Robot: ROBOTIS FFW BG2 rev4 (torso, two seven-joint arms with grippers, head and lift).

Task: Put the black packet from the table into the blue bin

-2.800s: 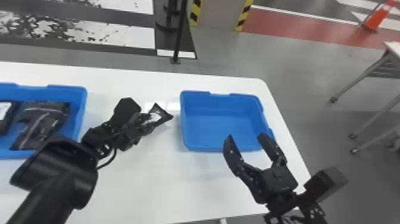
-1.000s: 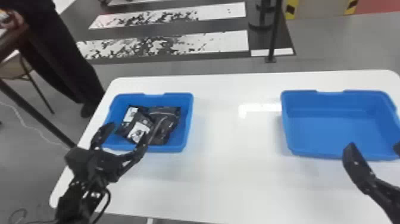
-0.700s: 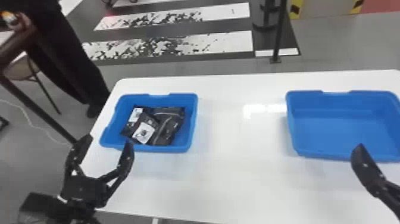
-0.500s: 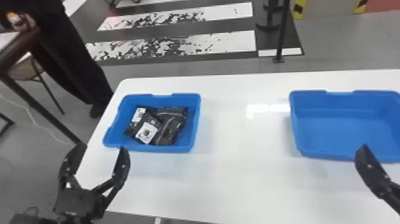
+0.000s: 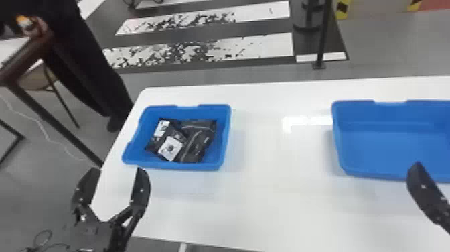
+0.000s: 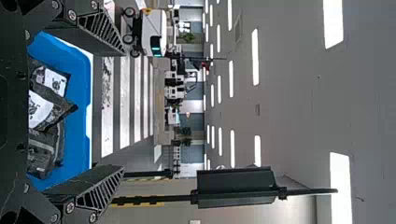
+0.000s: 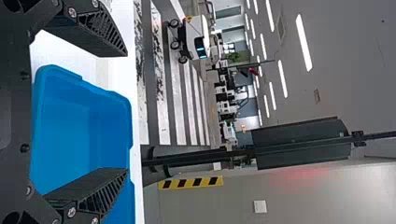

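Note:
My left gripper (image 5: 114, 184) stands open at the table's near left corner, in front of the left blue bin (image 5: 225, 140). That bin holds black packets (image 5: 199, 144), some with white labels. At the right edge of the head view is a finger of my right gripper (image 5: 422, 191), in front of the right blue bin (image 5: 395, 147), whose visible floor is bare. The left wrist view has my left gripper (image 6: 122, 112) open, with labelled packets (image 6: 46, 105) beyond it in the bin. In the right wrist view my right gripper (image 7: 126, 112) is open, nothing between its fingers.
The white table (image 5: 274, 201) extends between and in front of both bins. Behind it stands a thin black post (image 5: 323, 37) on the floor. A dark table (image 5: 36, 97) and a chair (image 5: 50, 80) are off to the left.
The head view has swung left. My left gripper, closed around a black packet over the table earlier, has come over the left bin, then back toward the near left corner, now open and without it.

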